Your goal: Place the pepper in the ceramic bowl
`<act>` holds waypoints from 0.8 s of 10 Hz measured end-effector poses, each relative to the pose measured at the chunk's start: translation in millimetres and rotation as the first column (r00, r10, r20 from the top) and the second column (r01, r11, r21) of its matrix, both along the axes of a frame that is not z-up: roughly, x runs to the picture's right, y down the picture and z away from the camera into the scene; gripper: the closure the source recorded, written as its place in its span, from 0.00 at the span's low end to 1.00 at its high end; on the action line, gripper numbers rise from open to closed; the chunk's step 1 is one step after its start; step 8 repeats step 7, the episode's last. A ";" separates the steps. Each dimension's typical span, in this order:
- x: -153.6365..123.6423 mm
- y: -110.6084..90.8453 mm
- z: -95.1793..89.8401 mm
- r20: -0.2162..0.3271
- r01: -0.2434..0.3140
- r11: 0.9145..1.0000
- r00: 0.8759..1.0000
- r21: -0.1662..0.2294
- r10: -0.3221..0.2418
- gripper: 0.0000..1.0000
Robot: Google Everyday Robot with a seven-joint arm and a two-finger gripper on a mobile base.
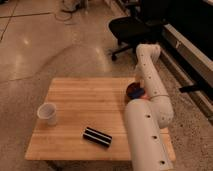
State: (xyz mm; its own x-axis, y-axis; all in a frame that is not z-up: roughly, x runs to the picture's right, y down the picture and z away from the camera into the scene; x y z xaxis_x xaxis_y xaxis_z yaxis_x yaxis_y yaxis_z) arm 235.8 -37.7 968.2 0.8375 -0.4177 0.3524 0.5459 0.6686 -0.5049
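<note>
The gripper's jaws — hidden behind the smooth white arm [150, 75] — above the round terracotta ceramic bowl [133, 90].

Office space (swivel chair [131, 27], polished floor [45, 45]).

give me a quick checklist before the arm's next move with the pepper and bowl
1. Ceramic bowl on the wooden table, upright near the right edge: ok, though the arm covers part of it.
2. Gripper located: ok, above the bowl; it is mostly hidden behind the arm, which reaches over the bowl.
3. Pepper held or already in the bowl: cannot tell, no pepper shows anywhere.
4. White cup well clear of the bowl, at the left edge: ok.
5. Black striped block clear of the bowl, near the front edge: ok.
</note>
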 end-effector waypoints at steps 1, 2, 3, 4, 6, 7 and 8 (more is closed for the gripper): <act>0.0 0.0 0.0 0.000 0.000 1.000 1.000 0.000 0.000 0.50; 0.0 0.0 0.0 0.000 0.000 1.000 1.000 0.000 0.000 0.38; 0.0 0.0 0.0 0.000 0.000 1.000 1.000 0.000 0.000 0.28; 0.0 0.0 0.0 0.000 0.000 1.000 1.000 0.000 0.000 0.23; 0.1 0.0 0.0 0.000 0.000 1.000 1.000 0.000 0.000 0.20; 0.1 0.0 0.0 0.000 0.000 1.000 1.000 0.000 0.000 0.20; 0.1 0.0 0.0 0.000 0.000 1.000 1.000 0.000 0.000 0.20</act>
